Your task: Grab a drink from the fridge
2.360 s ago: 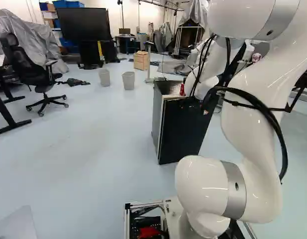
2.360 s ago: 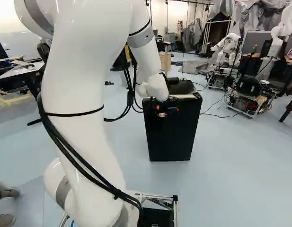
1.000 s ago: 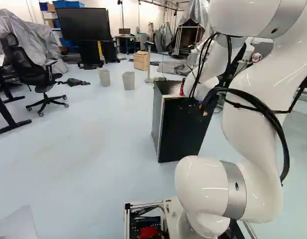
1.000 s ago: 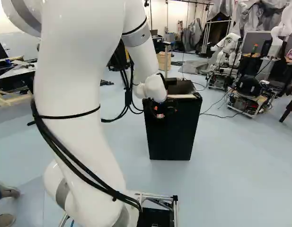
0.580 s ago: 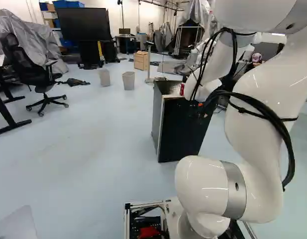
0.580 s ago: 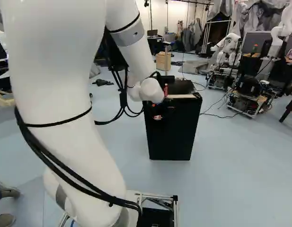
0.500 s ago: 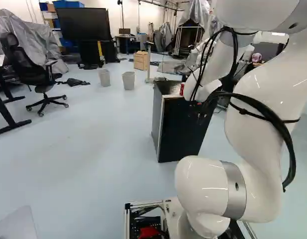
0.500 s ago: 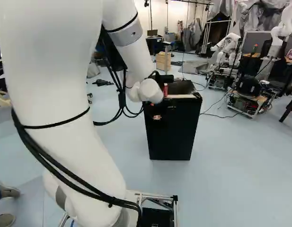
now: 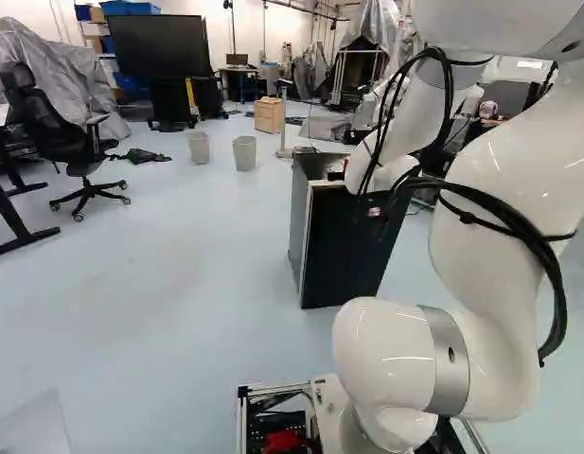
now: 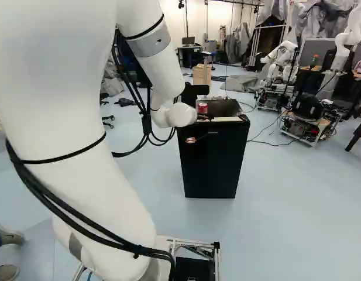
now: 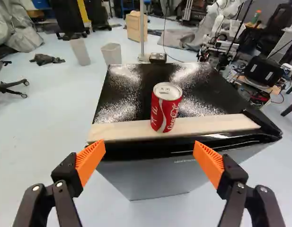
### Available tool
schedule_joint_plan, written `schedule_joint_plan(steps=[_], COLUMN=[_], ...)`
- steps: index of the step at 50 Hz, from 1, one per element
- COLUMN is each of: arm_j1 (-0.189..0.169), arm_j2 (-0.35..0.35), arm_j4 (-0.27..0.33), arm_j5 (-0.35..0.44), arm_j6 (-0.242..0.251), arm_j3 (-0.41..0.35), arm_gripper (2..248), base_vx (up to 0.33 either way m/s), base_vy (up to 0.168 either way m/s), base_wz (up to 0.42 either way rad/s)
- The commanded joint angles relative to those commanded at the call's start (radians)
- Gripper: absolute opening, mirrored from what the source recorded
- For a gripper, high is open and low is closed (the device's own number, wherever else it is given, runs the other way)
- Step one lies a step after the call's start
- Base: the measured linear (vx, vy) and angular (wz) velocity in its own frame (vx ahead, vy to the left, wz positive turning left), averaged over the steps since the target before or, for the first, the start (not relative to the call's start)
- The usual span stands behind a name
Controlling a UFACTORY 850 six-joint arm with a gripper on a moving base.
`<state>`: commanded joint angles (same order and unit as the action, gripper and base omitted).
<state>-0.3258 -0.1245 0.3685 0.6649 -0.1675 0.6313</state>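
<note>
Red drinks can (image 11: 166, 111) stands upright on fridge (image 10: 214, 167), w/ its base on the pale wood strip (image 11: 216, 126) along the near top edge. Top behind strip is glossy blk w/ white speckles; small dark box (image 11: 158, 58) at its far edge.

Gripper (image 10: 205, 117) is at the fridge's near side, mostly hidden behind the white wrist in R base view. Per wrist view, fingers (image 11: 90, 161) are wide apart, orange pads facing, nothing clamped btwn them. Can is ahead of them, approx midway btwn the two, no contact w/ either.

White arm (image 9: 486, 199) rises R of middle in L base view & reaches fwd to fridge; blk cables (image 9: 528, 255) loop along it.

Bkgd, L base view: office chair (image 9: 81, 142) at left, big dark screen (image 9: 161, 45), two pale bins, i.e. nearer bin (image 9: 244, 153) & farther bin (image 9: 199, 147), plus wooden crate (image 9: 269, 114). R base view: another robot (image 10: 279, 58), white, well past fridge on its right, nr carts & gear.
</note>
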Motion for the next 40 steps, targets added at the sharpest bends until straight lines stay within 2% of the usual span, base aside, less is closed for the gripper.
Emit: schedule_joint_plan(steps=[22,40], arm_j1=[-0.004,-0.006], arm_j2=[-0.03,-0.1], arm_j4=[0.0,0.0], arm_j5=[0.083,0.111], arm_j6=[0.0,0.0], arm_j3=[0.033,0.077], arm_gripper=[247,247], base_vx=[0.0,0.0], base_vy=[0.0,0.0], base_wz=[0.0,0.0])
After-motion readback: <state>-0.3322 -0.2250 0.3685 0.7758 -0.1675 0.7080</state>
